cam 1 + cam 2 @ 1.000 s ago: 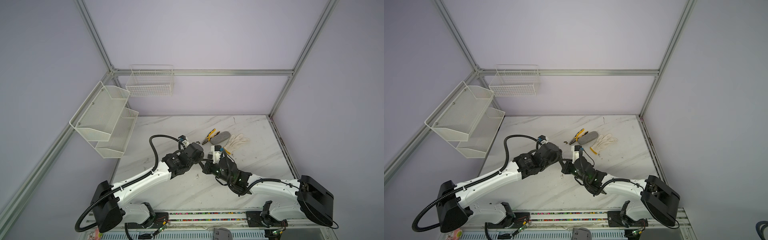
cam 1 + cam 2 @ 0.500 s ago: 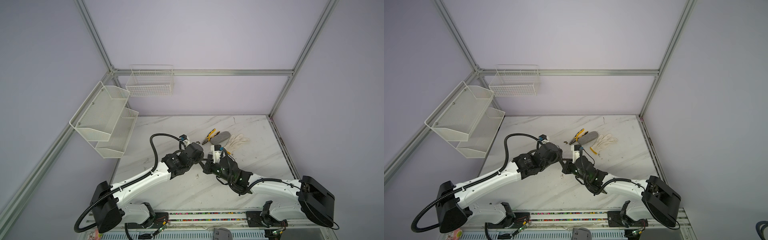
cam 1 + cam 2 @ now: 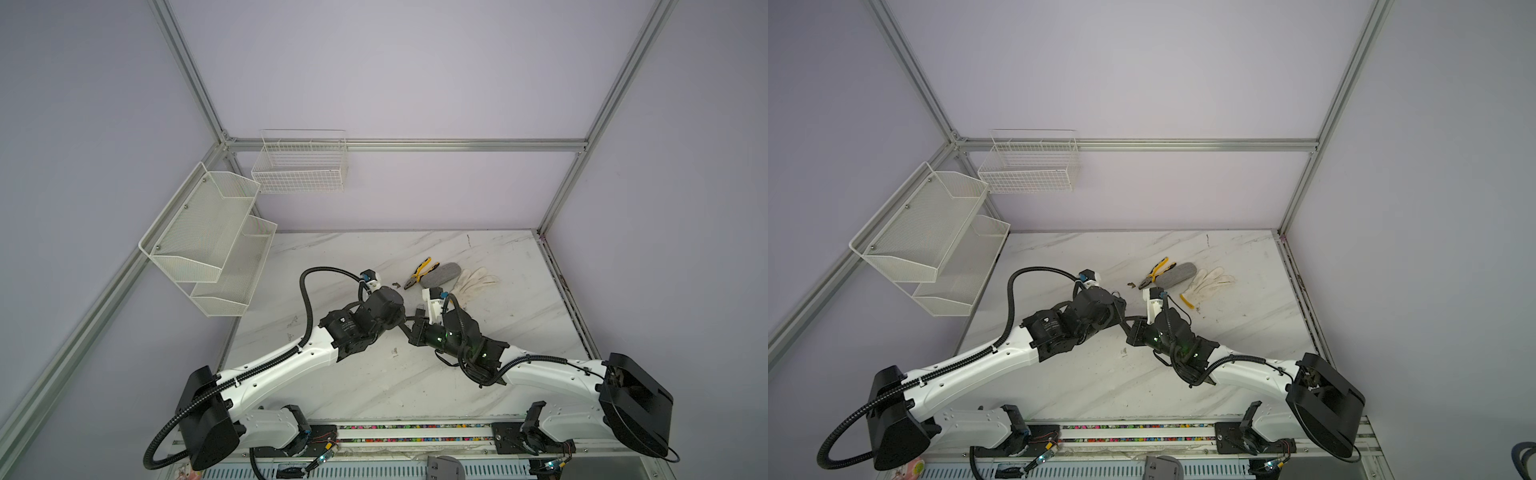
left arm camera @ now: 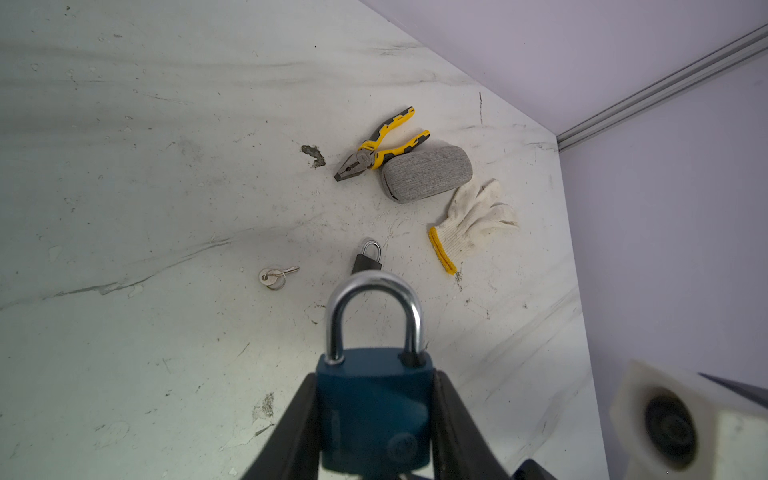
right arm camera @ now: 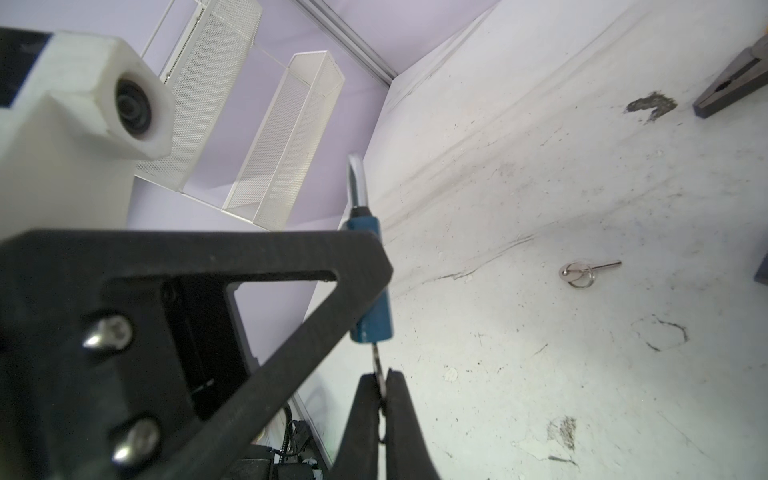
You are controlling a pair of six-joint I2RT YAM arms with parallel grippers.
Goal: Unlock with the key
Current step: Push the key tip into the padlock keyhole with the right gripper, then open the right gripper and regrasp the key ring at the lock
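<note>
The padlock [image 4: 374,409] and key [image 5: 377,360] are covered in both top views, where the wrists meet over the middle of the counter [image 3: 374,386]. The left wrist view cuts off the padlock's base, keyway unseen. The left fingers [image 4: 299,419] are clamped on the narrow sides of its blue body, holding it clear of the counter. Its long axis runs in line with those fingers, the steel shackle pointing away from them, both legs reaching the body. From the right wrist it shows edge-on, base toward the right fingers [image 5: 405,419]. These are pressed together on the key. Its bow is hidden between them, and only a short length of blade shows, in line with the padlock's axis and entering its base. How deep it sits cannot be told. On the counter lie a second key [image 4: 276,275] on a ring and a small black padlock [image 4: 368,259] partly hidden behind the shackle. Nearer the far edge are pliers [image 4: 376,151], a grey case [image 4: 428,172] just beside them, and a glove [image 4: 473,220].
</note>
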